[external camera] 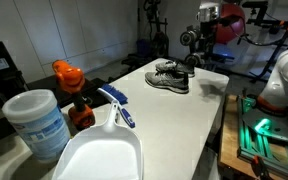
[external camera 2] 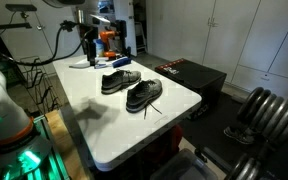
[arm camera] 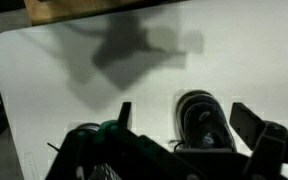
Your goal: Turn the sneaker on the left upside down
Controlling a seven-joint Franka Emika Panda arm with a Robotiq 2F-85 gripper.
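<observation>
Two dark sneakers stand upright side by side on the white table (external camera: 199,115), seen in both exterior views. One sneaker (external camera 2: 119,82) is nearer the arm and the other sneaker (external camera 2: 144,94) is nearer the table's edge; they also show together in an exterior view (external camera: 170,78). My gripper (external camera 2: 88,56) hangs open and empty above the table, a little away from the shoes (external camera: 192,60). In the wrist view one sneaker (arm camera: 202,122) lies below, between my open fingers (arm camera: 184,112). It is not touched. The second shoe is mostly hidden at the lower left.
At one end of the table stand an orange power drill (external camera: 68,76), a white tub (external camera: 39,120), a white dustpan (external camera: 99,152) and a blue brush (external camera: 116,106). A black box (external camera 2: 189,72) and dumbbells (external camera 2: 264,112) sit beside the table.
</observation>
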